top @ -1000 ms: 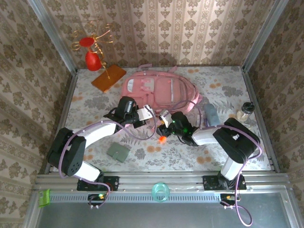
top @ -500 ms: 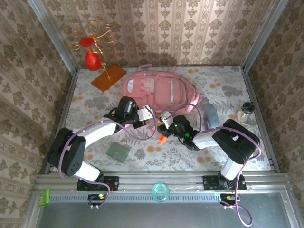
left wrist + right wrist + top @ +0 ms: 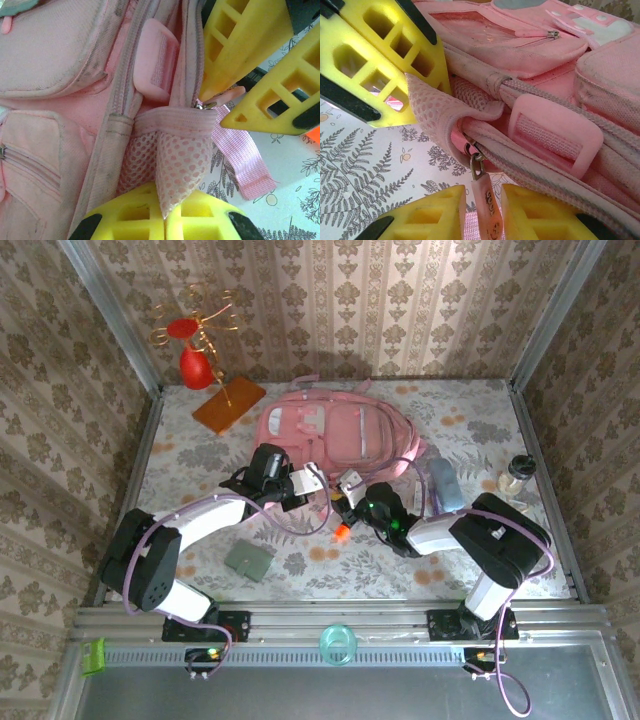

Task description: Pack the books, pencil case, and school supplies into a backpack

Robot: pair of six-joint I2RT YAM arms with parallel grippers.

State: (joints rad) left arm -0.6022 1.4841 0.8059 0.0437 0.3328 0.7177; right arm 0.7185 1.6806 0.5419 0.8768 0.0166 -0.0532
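Note:
The pink backpack point(image 3: 340, 430) lies flat at the back middle of the table. My left gripper point(image 3: 312, 480) is at its near edge, shut on the mesh side pocket point(image 3: 180, 160), which is pinched between the yellow fingers point(image 3: 125, 220). My right gripper point(image 3: 345, 492) is beside it, open by a narrow gap, with the pink zipper pull point(image 3: 487, 205) hanging between its fingers point(image 3: 425, 215). An orange and black marker point(image 3: 342, 532) lies on the cloth just below both grippers. A flat dark book point(image 3: 248, 560) lies near left. A blue-grey pencil case point(image 3: 445, 485) lies right of the backpack.
An orange-brown board point(image 3: 228, 405) with a gold wire stand sits back left. A small jar point(image 3: 516, 473) stands at the right edge. A pink strap end point(image 3: 245, 165) lies on the cloth under the grippers. A teal ring point(image 3: 338, 643) rests on the near rail.
My right gripper has edged toward the backpack's corner and its jaws have narrowed around the zipper pull. The left gripper has kept its hold on the mesh pocket.

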